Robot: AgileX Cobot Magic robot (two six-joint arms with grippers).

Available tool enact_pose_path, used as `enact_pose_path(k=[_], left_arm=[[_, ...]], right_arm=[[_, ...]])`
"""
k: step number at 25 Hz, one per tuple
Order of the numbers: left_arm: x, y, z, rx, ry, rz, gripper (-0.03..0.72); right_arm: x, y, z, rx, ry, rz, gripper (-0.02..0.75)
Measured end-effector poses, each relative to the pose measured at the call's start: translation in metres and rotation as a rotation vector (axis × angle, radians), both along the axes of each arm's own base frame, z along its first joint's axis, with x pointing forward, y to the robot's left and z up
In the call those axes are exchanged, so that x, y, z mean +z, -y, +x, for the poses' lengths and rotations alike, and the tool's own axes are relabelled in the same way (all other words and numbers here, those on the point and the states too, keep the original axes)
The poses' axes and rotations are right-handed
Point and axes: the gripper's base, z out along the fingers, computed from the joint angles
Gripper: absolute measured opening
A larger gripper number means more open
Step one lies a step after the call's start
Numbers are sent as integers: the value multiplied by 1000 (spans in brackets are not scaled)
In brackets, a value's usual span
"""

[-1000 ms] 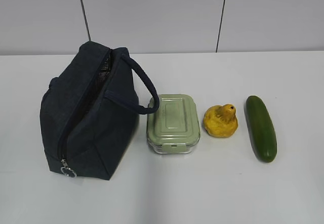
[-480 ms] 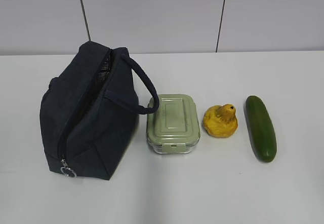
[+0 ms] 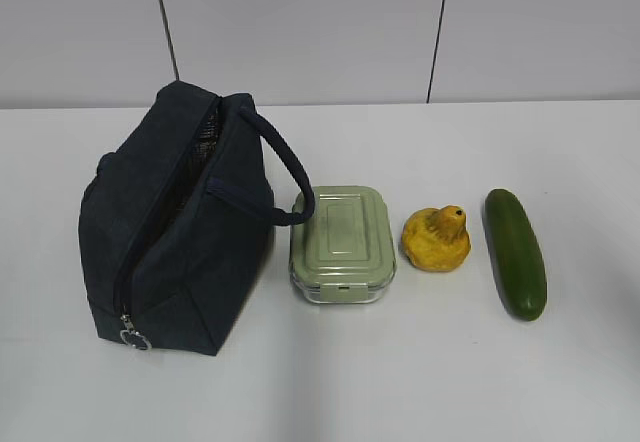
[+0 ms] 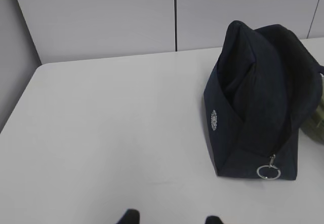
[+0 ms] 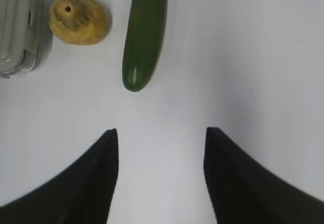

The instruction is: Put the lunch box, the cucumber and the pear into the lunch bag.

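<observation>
The navy lunch bag (image 3: 175, 227) stands at the left with its zipper open and its ring pull (image 3: 135, 339) at the front; it also shows in the left wrist view (image 4: 255, 102). The sage-lidded lunch box (image 3: 342, 242) sits to its right, then the yellow pear (image 3: 436, 239), then the dark green cucumber (image 3: 515, 252). In the right wrist view the cucumber (image 5: 144, 31), the pear (image 5: 78, 19) and the lunch box edge (image 5: 17, 26) lie ahead of my open, empty right gripper (image 5: 161, 133). My left gripper (image 4: 171, 218) is open and empty, left of the bag.
The white table (image 3: 400, 372) carries only these items. A grey panelled wall (image 3: 300, 22) rises behind it. The table's left edge (image 4: 20, 102) shows in the left wrist view. No arm shows in the exterior view.
</observation>
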Motion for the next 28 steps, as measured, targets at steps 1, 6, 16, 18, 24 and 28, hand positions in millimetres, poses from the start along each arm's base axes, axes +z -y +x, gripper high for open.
enact_pose_path(k=[1,6,16,18,24,28], left_arm=[[0,0,0,0,0,0,242],[0,0,0,0,0,0,242],[0,0,0,0,0,0,242],[0,0,0,0,0,0,242],[0,0,0,0,0,0,242],[0,0,0,0,0,0,242]], right_arm=[[-4,-1,18,0,-43,2,433],[-6,-9,90,-4,-120,40,492],[-57,-17,203,2,-275,41,499],[-71,-18,217,7,-310,37,499],[-107,-20,246,13,-397,30,500],[-126,-20,254,14,-437,28,500]])
